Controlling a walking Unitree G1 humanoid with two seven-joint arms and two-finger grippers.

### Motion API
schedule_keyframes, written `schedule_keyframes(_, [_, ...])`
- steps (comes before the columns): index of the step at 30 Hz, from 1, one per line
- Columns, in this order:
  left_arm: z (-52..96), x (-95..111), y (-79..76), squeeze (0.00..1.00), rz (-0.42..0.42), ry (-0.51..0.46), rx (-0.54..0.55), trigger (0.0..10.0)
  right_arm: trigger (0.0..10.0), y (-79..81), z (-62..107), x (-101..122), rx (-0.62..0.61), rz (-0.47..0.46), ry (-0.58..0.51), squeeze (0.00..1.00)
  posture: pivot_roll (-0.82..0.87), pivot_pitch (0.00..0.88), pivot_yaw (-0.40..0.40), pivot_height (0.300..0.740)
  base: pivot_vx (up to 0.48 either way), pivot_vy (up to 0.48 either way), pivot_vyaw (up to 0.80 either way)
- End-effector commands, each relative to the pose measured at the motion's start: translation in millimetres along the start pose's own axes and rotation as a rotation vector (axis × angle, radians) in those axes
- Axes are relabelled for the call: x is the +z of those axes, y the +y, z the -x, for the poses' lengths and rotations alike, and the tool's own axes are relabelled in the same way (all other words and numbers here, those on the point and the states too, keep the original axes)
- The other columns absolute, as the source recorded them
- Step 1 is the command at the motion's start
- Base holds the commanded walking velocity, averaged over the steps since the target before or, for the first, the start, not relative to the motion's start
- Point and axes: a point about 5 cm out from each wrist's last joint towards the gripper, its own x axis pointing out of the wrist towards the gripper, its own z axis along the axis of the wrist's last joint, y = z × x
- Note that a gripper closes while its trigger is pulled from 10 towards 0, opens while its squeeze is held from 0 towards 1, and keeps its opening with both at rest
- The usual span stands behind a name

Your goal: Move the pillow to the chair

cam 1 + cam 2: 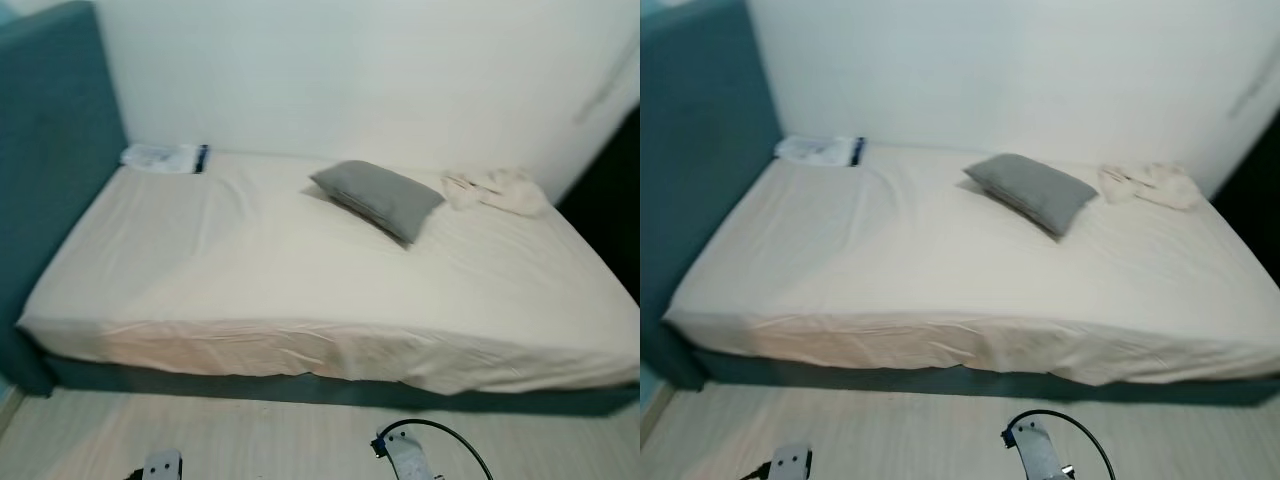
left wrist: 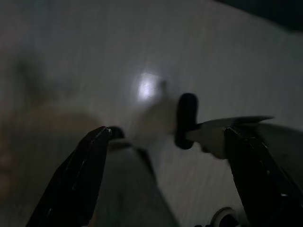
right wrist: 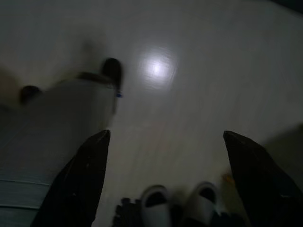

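Note:
A grey pillow [image 1: 380, 197] lies tilted on the cream sheet of the bed [image 1: 250, 260], toward the far right by the wall. Both arms hang low over the floor in front of the bed. In the left wrist view my left gripper [image 2: 165, 179] is open, its black fingers [image 2: 75, 179] spread above dim pale floor. In the right wrist view my right gripper [image 3: 165, 182] is open too, with nothing between its fingers [image 3: 78, 182].
A crumpled cream cloth [image 1: 498, 189] lies right of the pillow. A white and dark bundle [image 1: 165, 157] sits at the bed's far left corner. A teal headboard [image 1: 50, 150] stands on the left. Pale wood floor [image 1: 250, 435] runs before the bed.

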Motion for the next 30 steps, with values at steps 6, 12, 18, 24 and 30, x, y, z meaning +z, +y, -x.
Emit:
schedule_keyframes(6, [1.8,-8.5,0.0,0.0,0.002,0.028,-0.002,10.0,10.0,0.2,-0.1,5.2,-0.01,0.017,-0.017,0.0,0.04,0.022,-0.095,0.74,0.0,0.0,-0.73])
schedule_keyframes(12, [2.1,-8.9,0.3,0.0,-0.021,0.037,-0.017,10.0,10.0,0.2,0.0,8.4,-0.007,0.007,-0.04,0.0,0.03,0.016,-0.088,0.74,0.0,0.0,-0.12])
schedule_keyframes(18, [2.2,-10.0,-0.4,0.0,-0.024,0.046,-0.029,10.0,10.0,0.3,0.0,8.2,-0.005,0.011,-0.037,0.0,0.04,0.017,-0.086,0.74,0.0,-0.087,0.0])
schedule_keyframes(24, [2.2,-10.0,-0.3,0.0,-0.031,0.05,-0.031,10.0,10.0,2.5,-0.2,9.2,-0.001,0.0,-0.043,0.0,0.05,0.021,-0.077,0.74,0.0,-0.401,0.0])
schedule_keyframes(30, [2.2,-9.9,-0.5,0.0,-0.029,0.049,-0.036,10.0,10.0,5.4,-0.5,9.2,0.009,-0.001,-0.044,0.0,0.05,0.026,-0.077,0.74,0.0,-0.351,0.0])
